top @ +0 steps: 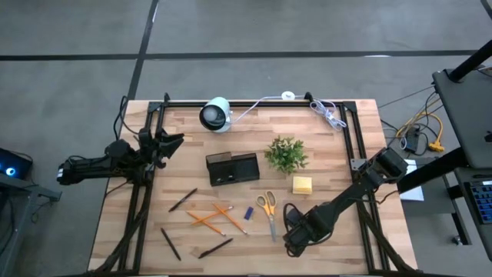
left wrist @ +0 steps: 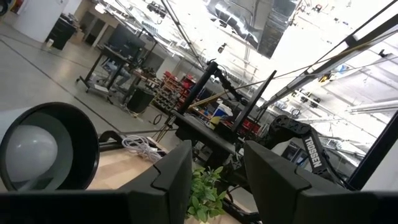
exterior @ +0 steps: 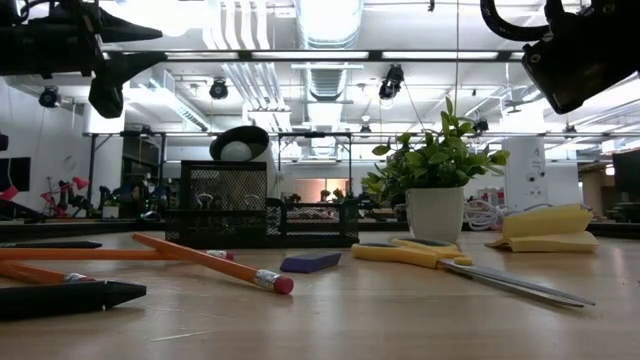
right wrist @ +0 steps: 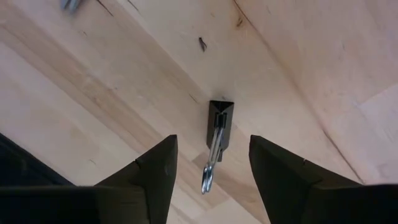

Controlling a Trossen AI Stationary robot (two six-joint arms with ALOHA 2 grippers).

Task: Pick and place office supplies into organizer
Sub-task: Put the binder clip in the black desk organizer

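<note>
A small dark clip [right wrist: 219, 121] with a silver wire handle lies flat on the wooden table. My right gripper [right wrist: 213, 149] hangs over it, pointing down and open, one finger on each side and clear of it. In the high view this gripper [top: 296, 235] is near the table's front right and hides the clip. The black organizer [top: 232, 168] stands mid-table. Yellow-handled scissors [top: 267, 211], a blue piece [top: 249, 212], orange pencils [top: 207, 218], black pens [top: 183, 200] and a yellow sticky-note pad [top: 302, 185] lie in front of it. My left gripper [left wrist: 217, 162] waits open at the left edge.
A small green plant [top: 287, 154] in a white pot stands right of the organizer. A white round camera-like device [top: 217, 114] and a white coiled cable [top: 327, 114] sit at the far edge. Black frame rails [top: 350, 138] run along both sides of the table.
</note>
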